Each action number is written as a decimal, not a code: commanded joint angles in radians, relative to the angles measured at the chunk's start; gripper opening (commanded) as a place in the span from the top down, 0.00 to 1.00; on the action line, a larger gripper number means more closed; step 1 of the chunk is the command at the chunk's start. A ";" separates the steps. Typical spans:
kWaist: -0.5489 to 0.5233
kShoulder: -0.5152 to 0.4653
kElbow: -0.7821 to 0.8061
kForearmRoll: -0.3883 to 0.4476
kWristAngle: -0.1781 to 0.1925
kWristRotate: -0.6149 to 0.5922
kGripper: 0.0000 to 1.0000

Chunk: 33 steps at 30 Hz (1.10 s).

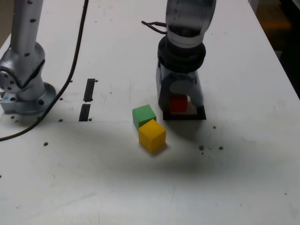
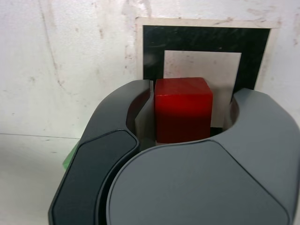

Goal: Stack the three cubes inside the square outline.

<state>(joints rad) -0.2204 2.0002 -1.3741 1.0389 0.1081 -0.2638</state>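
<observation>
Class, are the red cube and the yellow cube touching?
Apart. The exterior view shows white tabletop and black outline between the red cube and yellow cube.

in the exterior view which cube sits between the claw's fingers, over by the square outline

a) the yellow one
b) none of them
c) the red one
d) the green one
c: the red cube shows between the claw's two fingers at the black square outline, while the green cube and yellow cube lie off to the exterior view's left of it.
</observation>
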 commanded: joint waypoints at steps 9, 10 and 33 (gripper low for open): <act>-0.082 -0.090 -0.180 0.258 0.005 -0.078 0.05; -0.103 -0.099 -0.211 0.296 -0.004 -0.099 0.05; -0.364 -0.155 0.007 0.152 -0.220 -0.624 0.07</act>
<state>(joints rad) -0.5857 1.8400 -1.3865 1.2153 -0.1101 -0.8758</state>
